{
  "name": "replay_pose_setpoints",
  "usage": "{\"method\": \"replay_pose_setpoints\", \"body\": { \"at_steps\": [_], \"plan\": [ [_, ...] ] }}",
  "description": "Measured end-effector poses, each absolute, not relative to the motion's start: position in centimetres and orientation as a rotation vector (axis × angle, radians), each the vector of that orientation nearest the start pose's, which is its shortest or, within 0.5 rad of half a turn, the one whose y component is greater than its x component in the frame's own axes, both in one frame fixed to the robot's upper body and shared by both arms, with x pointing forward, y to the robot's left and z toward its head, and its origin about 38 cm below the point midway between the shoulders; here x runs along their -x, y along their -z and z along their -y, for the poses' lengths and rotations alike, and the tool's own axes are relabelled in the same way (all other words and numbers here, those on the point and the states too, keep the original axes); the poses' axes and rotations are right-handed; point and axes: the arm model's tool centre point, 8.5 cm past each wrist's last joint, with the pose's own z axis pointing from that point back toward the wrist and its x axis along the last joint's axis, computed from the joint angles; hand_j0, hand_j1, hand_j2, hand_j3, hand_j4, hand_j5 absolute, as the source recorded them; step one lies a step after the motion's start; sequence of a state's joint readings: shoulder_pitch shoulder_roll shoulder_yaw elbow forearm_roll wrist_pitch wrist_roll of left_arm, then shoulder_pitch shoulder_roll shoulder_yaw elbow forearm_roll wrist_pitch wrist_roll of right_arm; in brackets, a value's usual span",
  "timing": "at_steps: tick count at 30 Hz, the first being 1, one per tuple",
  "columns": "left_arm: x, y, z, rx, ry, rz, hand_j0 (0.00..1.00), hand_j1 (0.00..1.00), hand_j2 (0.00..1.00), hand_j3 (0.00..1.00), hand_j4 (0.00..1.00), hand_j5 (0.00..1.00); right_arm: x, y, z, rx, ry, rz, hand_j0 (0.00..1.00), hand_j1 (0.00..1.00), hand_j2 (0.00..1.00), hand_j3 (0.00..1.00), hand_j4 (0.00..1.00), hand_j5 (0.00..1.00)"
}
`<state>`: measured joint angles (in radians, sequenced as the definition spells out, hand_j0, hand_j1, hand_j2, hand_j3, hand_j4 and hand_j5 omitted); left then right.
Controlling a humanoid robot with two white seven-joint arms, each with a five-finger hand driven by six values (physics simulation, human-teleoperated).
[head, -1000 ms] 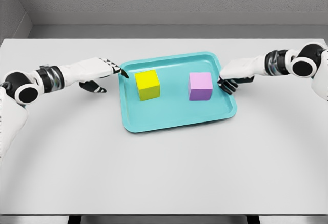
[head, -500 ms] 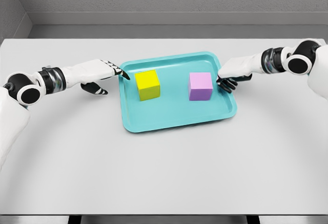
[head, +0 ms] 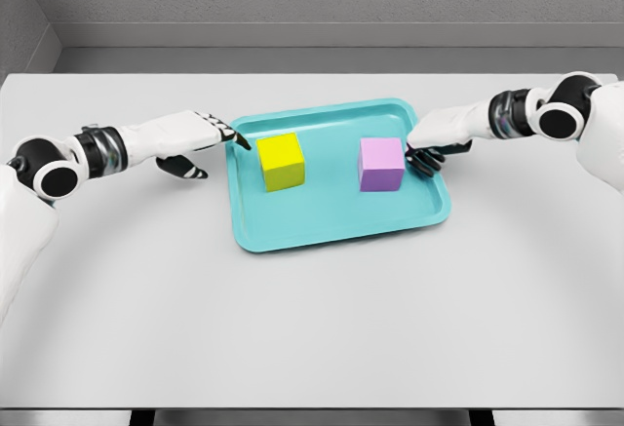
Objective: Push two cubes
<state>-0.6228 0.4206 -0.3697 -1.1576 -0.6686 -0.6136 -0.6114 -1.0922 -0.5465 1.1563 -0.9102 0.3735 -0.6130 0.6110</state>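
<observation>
A yellow cube sits in the left half of a teal tray, and a pink cube sits in the right half. My left hand reaches in from the left, its fingers extended flat and its fingertips over the tray's left rim, a short gap from the yellow cube. My right hand comes from the right with its fingers stretched toward the pink cube, the tips just short of its right face. Neither hand holds anything.
The tray lies on a light grey table with a grey wall behind. The table's front edge runs along the bottom of the view.
Both hands have crept inward toward the cubes, the right one more than the left. The cubes and tray have not moved.
</observation>
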Motion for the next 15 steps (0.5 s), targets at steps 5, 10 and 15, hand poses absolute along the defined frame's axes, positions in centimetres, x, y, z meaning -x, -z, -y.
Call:
{"method": "replay_pose_setpoints", "body": {
  "at_steps": [5, 10, 15],
  "plan": [
    [-48.4, -15.5, -24.0, -0.358, 1.939, 1.403, 0.81, 0.81, 0.81, 0.81, 0.81, 0.81, -52.1, -17.5, 24.3, 0.271, -2.294, 0.996, 0.12, 0.12, 0.12, 0.12, 0.12, 0.12],
    [-48.4, -15.4, -23.4, -0.348, 1.941, 1.413, 0.81, 0.81, 0.81, 0.81, 0.81, 0.81, -52.1, -17.4, 23.9, 0.266, -2.298, 1.001, 0.12, 0.12, 0.12, 0.12, 0.12, 0.12],
    [-48.4, -15.4, -23.3, -0.346, 1.941, 1.414, 0.81, 0.81, 0.81, 0.81, 0.81, 0.81, -52.2, -17.7, 23.3, 0.266, -2.306, 1.012, 0.12, 0.12, 0.12, 0.12, 0.12, 0.12]
  ]
}}
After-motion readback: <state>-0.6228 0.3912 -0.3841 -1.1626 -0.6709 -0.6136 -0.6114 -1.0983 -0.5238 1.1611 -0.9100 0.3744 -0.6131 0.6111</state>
